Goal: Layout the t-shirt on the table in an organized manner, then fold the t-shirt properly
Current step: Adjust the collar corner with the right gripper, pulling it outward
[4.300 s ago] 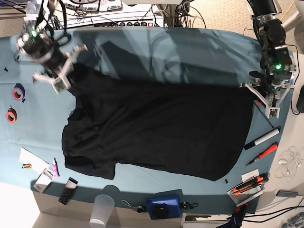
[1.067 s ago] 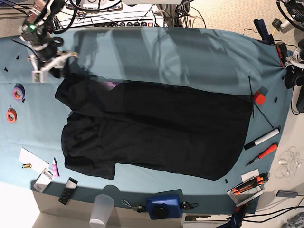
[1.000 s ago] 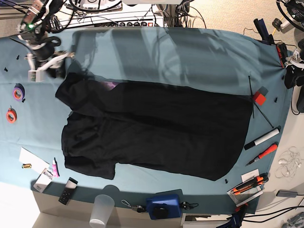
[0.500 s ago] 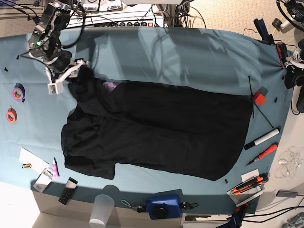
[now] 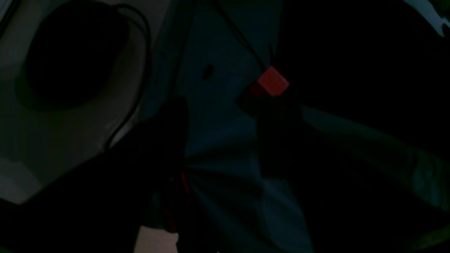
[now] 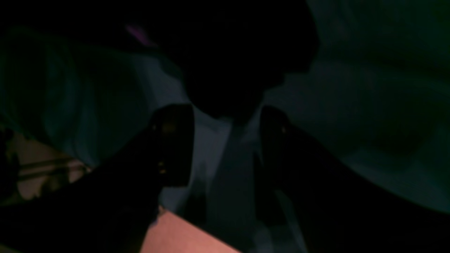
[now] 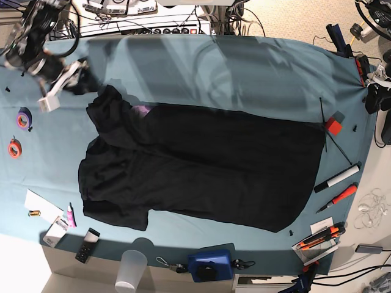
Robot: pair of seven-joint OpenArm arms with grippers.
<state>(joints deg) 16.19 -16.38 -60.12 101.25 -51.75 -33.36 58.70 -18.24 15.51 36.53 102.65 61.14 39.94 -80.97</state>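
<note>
- The t-shirt point(image 7: 201, 165) lies spread over the middle of the table point(image 7: 244, 67), hem toward the base view's right edge, neck and sleeves toward its left.
- Its upper left sleeve point(image 7: 110, 107) is bunched and folded over near the far left corner; a sliver of purple point(image 7: 142, 110) shows beside it.
- The right gripper point(image 7: 61, 82) hangs over the table's far left corner, just beside that bunched sleeve. In the right wrist view its fingers point(image 6: 174, 144) stand spread, with bare teal cloth between them and the dark fabric point(image 6: 228, 59) just ahead, not pinched.
- The left gripper point(image 7: 374, 91) sits at the far right edge, well apart from the shirt. The left wrist view is very dark; its jaws are partly open.
- A red block point(image 7: 332, 126) sits near the right edge, just beside the hem.
</note>
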